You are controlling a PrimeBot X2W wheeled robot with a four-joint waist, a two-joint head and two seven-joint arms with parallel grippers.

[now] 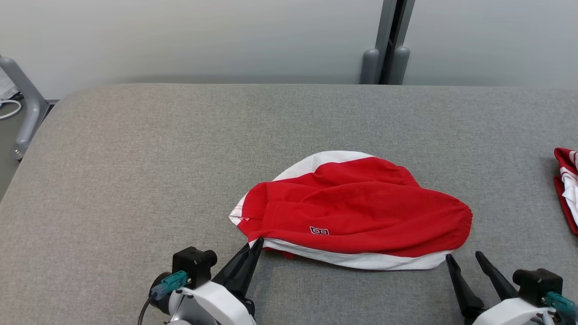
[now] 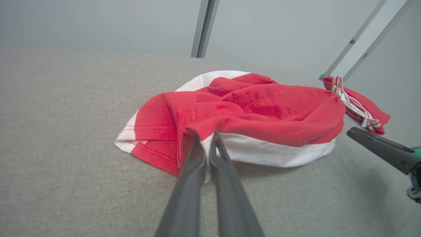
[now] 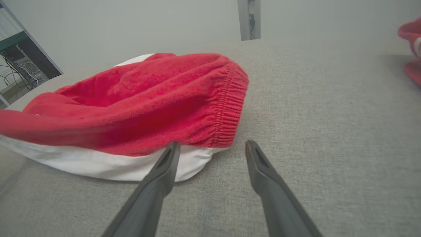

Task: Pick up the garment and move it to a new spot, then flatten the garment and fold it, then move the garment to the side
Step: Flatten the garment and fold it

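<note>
1. The bench (image 1: 135, 158), a wide grey fabric-covered surface, is seen bare to the left and behind, so ample room for a new spot is judged to be there.
2. The garment (image 1: 356, 207), red shorts with white panels, is seen lying crumpled near the front middle of the bench, with its gathered waistband turned toward the right.
3. A second red-and-white cloth (image 1: 568, 189) is found at the bench's far right edge, well apart. It should be left undisturbed.
4. The right claw (image 1: 463, 256) is released, with its jaws spread just beside the garment's near right corner and one finger at the white hem. Before any lift it is best advanced over that hem and clenched, so that both corners are carried level.
5. The left claw (image 1: 258, 243) is clenched on the near left corner — white fabric is pinched between its fingers. Only a thin fold appears to be caught, so the lift should be made slowly to guard against slipping.
</note>
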